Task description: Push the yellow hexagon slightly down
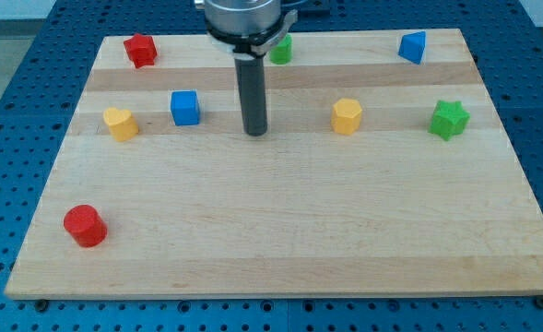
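The yellow hexagon (347,116) sits on the wooden board (280,231) right of centre in the upper half. My tip (254,132) rests on the board about a hundred pixels to the hexagon's left, at nearly the same height in the view. It touches no block. A blue cube (185,108) lies to the tip's left.
A yellow heart-like block (120,123) lies at the left. A red star-like block (141,50) is at top left. A green block (281,49) sits partly behind the rod. A blue block (413,46) is at top right, a green star (449,119) at right, a red cylinder (85,226) at bottom left.
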Controlling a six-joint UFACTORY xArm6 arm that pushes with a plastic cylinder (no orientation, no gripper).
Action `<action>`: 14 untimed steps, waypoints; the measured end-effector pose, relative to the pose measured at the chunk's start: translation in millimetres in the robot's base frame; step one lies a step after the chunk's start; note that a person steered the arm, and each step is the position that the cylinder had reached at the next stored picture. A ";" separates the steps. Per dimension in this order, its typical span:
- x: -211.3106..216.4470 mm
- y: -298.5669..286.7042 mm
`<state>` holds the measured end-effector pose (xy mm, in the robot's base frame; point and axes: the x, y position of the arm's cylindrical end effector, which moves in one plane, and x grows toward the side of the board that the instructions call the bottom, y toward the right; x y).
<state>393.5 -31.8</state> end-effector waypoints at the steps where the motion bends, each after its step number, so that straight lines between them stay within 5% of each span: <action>1: -20.5 21.5; 7: -51.1 127.7; 14: 56.0 121.1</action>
<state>449.5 89.3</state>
